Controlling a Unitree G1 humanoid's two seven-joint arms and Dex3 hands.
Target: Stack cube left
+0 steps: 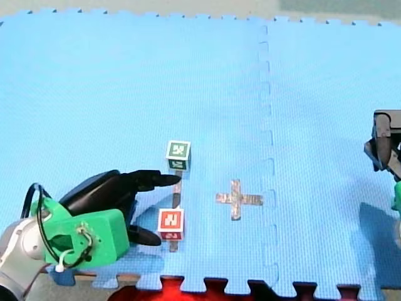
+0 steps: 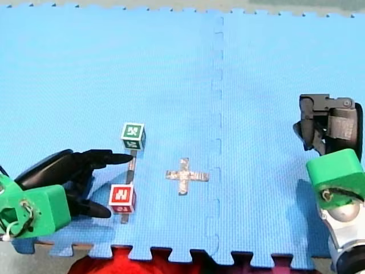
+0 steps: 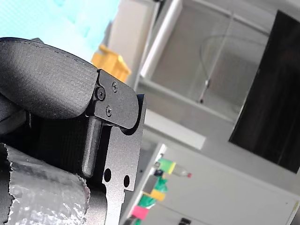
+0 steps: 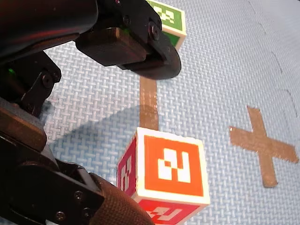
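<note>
Grasp of the red cube is prepared, but it is judged not yet made.
The red cube (image 1: 170, 224) is found left of the tape cross (image 1: 237, 199) and a little nearer to the robot; the green cube (image 1: 178, 154) is left of the cross and farther. The left hand (image 1: 116, 195), further left of the cross, is set about the red cube, unclosed, holding nothing. Next, the fingers probably must be closed on the red cube, and it then lifted onto the green one. The right hand (image 2: 326, 123) is seen far right of the cross; its state cannot be told.

Blue interlocking foam mat (image 1: 125, 75), seam down middle; silver tape cross (image 1: 238, 199) stuck near front.
</note>
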